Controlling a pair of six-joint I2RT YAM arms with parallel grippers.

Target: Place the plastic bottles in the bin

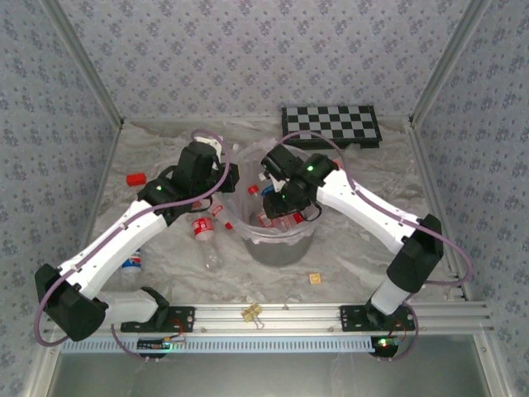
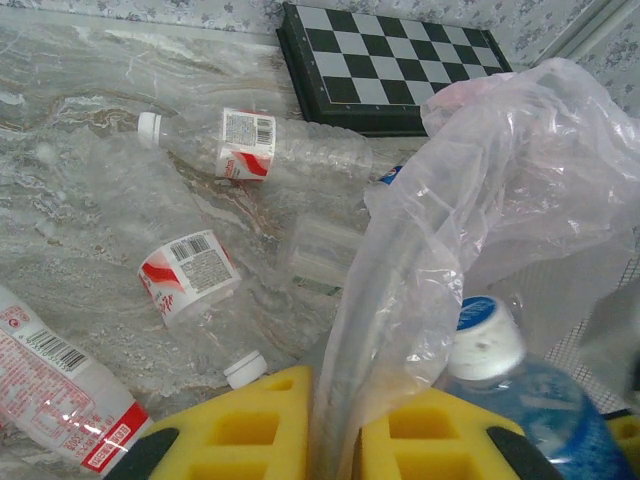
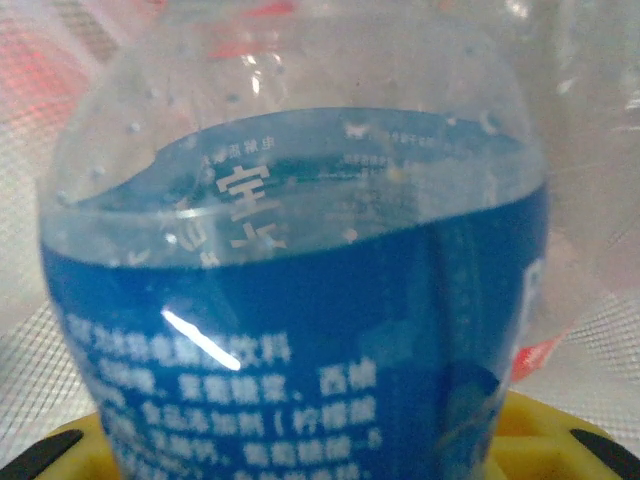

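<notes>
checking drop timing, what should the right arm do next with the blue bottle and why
Probably open the right gripper and let the blue-labelled bottle fall. The gripper seems to sit over the mouth of the bin with the bottle between its fingers, and the left gripper pinches the bag liner.

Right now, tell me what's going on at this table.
The left gripper is pinching the bag that lines the bin. The right gripper holds a blue-labelled bottle in the mouth of the bin. Red-labelled bottles lie on the table beside it, not yet picked up.
</notes>
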